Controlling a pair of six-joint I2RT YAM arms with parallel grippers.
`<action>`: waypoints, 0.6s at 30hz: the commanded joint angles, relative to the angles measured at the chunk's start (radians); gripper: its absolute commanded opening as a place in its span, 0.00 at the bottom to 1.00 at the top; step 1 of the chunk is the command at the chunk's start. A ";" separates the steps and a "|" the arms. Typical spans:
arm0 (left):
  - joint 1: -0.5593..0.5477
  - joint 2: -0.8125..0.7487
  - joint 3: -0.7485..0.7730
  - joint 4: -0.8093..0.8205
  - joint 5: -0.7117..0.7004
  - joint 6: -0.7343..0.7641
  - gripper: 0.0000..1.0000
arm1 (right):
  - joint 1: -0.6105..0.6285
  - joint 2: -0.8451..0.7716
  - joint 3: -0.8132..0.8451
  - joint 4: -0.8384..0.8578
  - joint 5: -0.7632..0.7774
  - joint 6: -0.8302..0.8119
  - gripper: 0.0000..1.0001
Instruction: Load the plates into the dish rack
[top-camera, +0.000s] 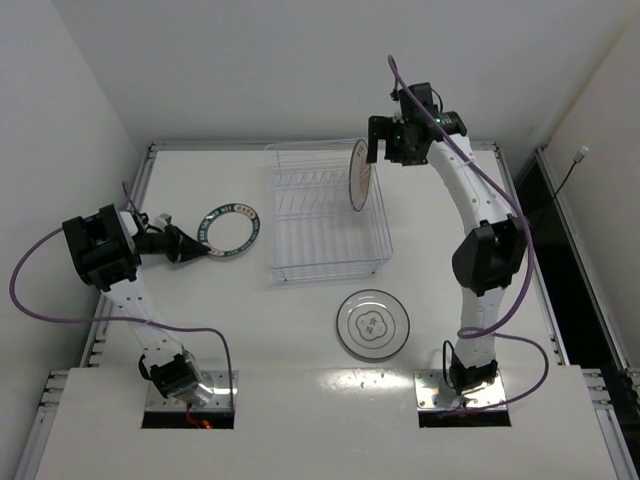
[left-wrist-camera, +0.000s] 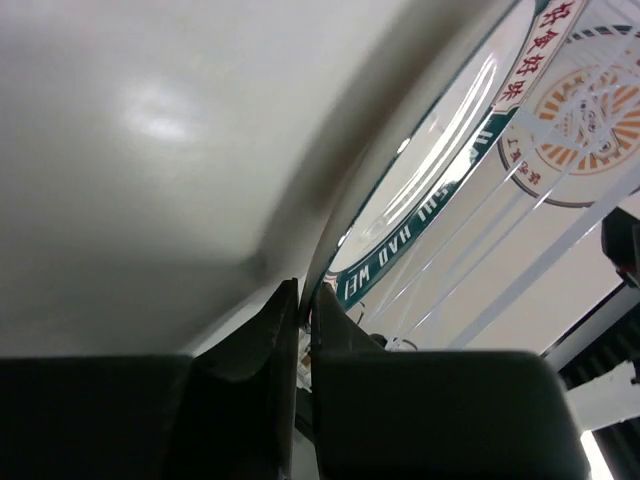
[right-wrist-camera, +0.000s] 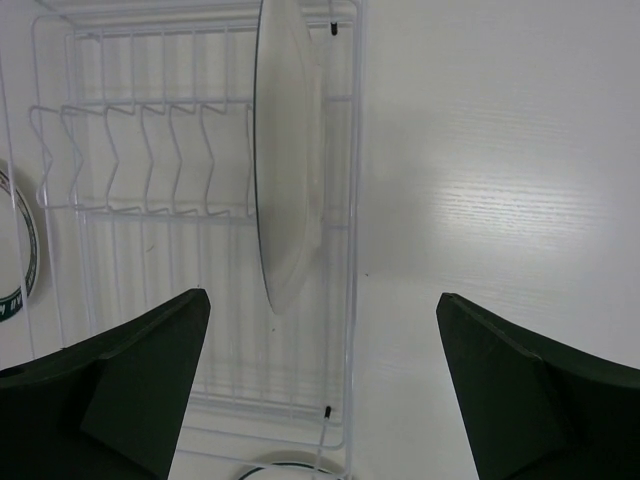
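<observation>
My left gripper (top-camera: 193, 243) is shut on the near-left rim of the teal-rimmed plate (top-camera: 228, 228), left of the dish rack (top-camera: 330, 250). In the left wrist view the fingers (left-wrist-camera: 345, 325) pinch the plate's edge (left-wrist-camera: 430, 215), and the plate looks tilted. The orange sunburst plate (top-camera: 360, 175) stands on edge at the rack's right end; it also shows in the left wrist view (left-wrist-camera: 590, 110) and the right wrist view (right-wrist-camera: 290, 170). My right gripper (top-camera: 385, 152) is open and empty above that plate (right-wrist-camera: 322, 297). The grey-ringed white plate (top-camera: 373, 323) lies flat in front of the rack.
The rack's upright tines (right-wrist-camera: 150, 160) to the left of the standing plate hold nothing. A low rail (top-camera: 150, 160) borders the white table, and walls stand close at the left and back. Purple cables trail from both arms.
</observation>
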 joint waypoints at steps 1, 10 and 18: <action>-0.006 0.059 -0.004 0.078 0.051 -0.035 0.00 | -0.026 -0.052 -0.043 0.051 -0.081 0.008 0.95; -0.035 -0.184 0.035 0.278 0.161 -0.197 0.00 | -0.077 -0.110 -0.269 0.415 -0.712 0.111 1.00; -0.193 -0.297 0.056 0.297 0.183 -0.188 0.00 | 0.005 0.011 -0.252 0.568 -0.940 0.231 1.00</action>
